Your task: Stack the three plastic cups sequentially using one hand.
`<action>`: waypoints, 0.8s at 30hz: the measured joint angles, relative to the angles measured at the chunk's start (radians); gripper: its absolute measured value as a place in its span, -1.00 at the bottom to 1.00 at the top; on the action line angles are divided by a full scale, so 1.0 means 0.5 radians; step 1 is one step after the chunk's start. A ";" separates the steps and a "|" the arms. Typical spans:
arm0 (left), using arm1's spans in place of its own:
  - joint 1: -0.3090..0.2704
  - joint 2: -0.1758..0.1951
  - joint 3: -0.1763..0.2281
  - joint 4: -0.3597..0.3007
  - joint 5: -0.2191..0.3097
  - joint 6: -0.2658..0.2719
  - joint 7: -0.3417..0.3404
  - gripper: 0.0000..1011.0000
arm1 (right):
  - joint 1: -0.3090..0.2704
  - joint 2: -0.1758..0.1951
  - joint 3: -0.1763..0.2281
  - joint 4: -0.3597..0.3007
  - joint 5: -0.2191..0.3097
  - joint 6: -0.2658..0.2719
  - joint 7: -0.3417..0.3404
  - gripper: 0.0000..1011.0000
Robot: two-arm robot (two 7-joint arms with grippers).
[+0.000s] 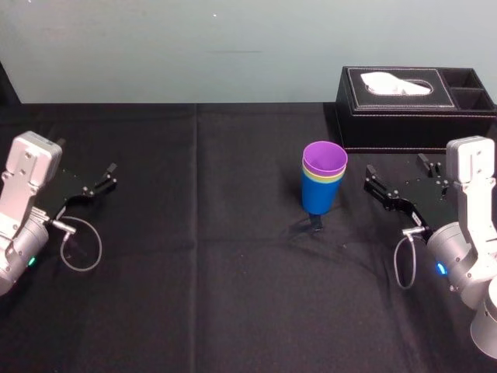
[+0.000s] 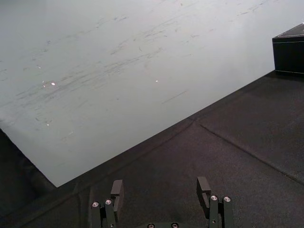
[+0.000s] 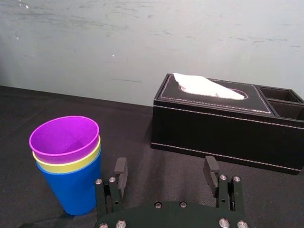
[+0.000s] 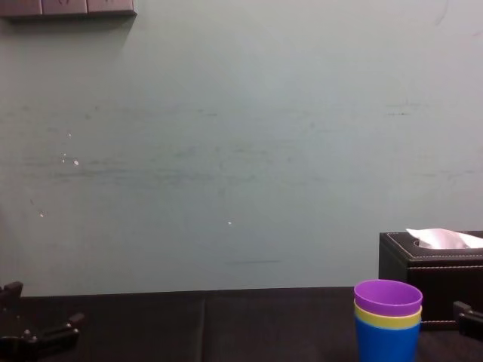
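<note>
The three plastic cups stand nested upright in one stack (image 1: 321, 183) right of the table's centre. The blue cup (image 3: 71, 187) is at the bottom, the yellow-green cup (image 3: 71, 162) sits in it, and the purple cup (image 3: 64, 139) is on top. My right gripper (image 1: 397, 165), the hand, hovers open just right of the stack, apart from it, with nothing between its fingers (image 3: 120, 167). The stack (image 4: 387, 320) also shows from the side in the chest view. My left gripper (image 1: 85, 159) rests open and holds nothing at the far left of the table.
A black tissue box (image 1: 415, 105) with a white tissue and side compartments stands behind the right gripper, at the back right. A black cloth (image 1: 202, 256) covers the table, and a pale wall runs along its far edge.
</note>
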 joint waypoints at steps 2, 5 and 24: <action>0.000 0.000 0.000 0.000 0.000 0.000 0.000 1.00 | 0.000 0.000 0.000 0.000 0.000 0.000 0.000 0.98; 0.000 0.000 0.000 0.000 0.000 0.000 0.000 1.00 | 0.000 0.000 0.000 -0.001 0.000 0.000 -0.001 0.98; 0.000 0.000 0.000 0.000 0.000 0.000 0.000 1.00 | 0.000 0.000 0.000 -0.001 0.001 0.000 -0.002 0.98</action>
